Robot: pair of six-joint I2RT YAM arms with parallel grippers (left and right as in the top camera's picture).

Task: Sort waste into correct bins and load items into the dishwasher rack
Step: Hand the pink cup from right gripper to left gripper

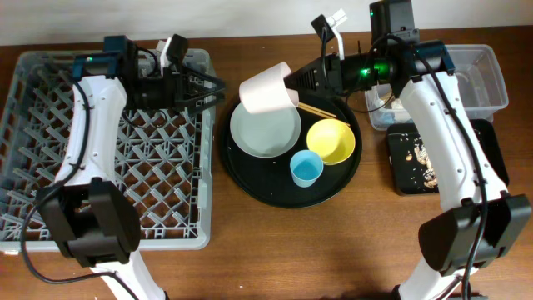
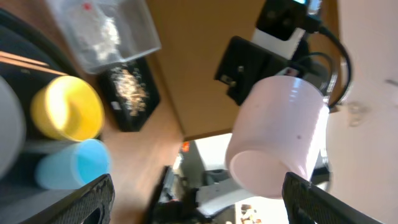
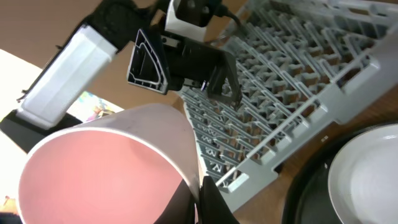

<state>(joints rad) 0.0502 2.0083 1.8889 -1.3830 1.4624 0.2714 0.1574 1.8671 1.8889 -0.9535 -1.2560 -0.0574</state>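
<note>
- Right end effector (image 1: 291, 81) is clenched on the rim of the pink cup (image 1: 266, 88). In its wrist view one dark finger (image 3: 214, 208) presses the wall beside the open mouth, the jaws pinched down to the thin wall alone.
- The cup hangs tilted in the air, touching nothing else. It is over the edge of the round black tray (image 1: 250, 187) nearest the dishwasher rack (image 1: 50, 142), partly above the plate (image 1: 265, 129). Its closed base points toward the left arm.
- Left end effector (image 1: 204, 87) is released, with jaws spread wide and empty. It is poised over the rack's right rim, facing the cup's base and just short of it.
- Step in hand, as I judge it: loading the pink cup into the rack, probably by a pass from right to left.
- The next move calls for bringing the cup's body between the left fingers and closing them before the right lets go. The cup then needs turning mouth down among the pegs.
- A rim pinch on a tilted cup could slip during the exchange.
- Not yet loaded: the plate, yellow bowl (image 1: 331, 140), blue cup (image 1: 306, 167) and chopsticks (image 1: 316, 109), all on the round tray.
- Food scraps (image 1: 420, 158) lie in the shallow black tray (image 1: 400, 167), beside the clear tub (image 1: 487, 79) at the bench's (image 1: 291, 250) right.
</note>
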